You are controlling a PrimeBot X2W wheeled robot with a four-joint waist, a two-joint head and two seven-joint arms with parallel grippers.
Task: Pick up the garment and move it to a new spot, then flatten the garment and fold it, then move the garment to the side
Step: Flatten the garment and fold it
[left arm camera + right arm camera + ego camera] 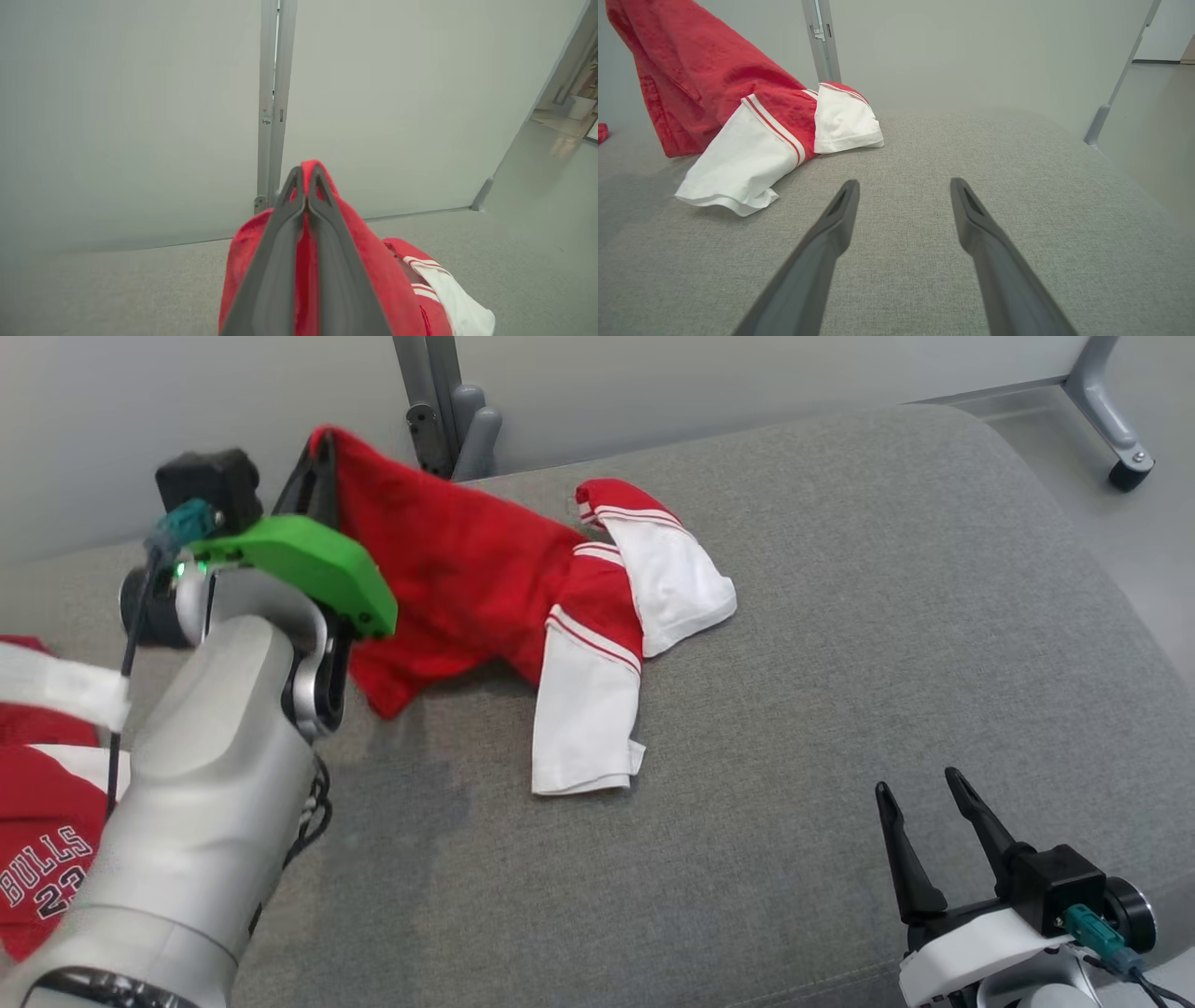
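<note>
The red-and-white garment (467, 569) sits on the grey fabric-covered tabletop (840, 616), just in front of the grey metal post (439, 392) that joins the two pale wall panels. Its upper corner is lifted off the cloth to the left of the post, while its two white sleeves trail down onto the tabletop to the post's right. The left gripper (320, 439) is clamped on that raised red corner. In the left wrist view its fingers (280, 242) lie pressed together with a strip of red cloth (373, 261) between them and a fold standing up over the tips (306, 170), straight in line with the post (273, 93). The green wrist cover (308, 565) and pale forearm hide the garment's left edge in the head view, so how far it reaches that way is unclear. A second red garment (37, 803), printed "BULLS", is cut off by the picture's left edge and partly covered by the same forearm. The right gripper (920, 784) hovers far from the post at the near right, jaws well apart and holding nothing (904, 184). Bare grey fabric stretches between it and the sleeves (738, 163). Right of the post the tabletop ends in a rounded corner, with grey floor (1055, 439) and a wheeled foot (1125, 467) beyond.
</note>
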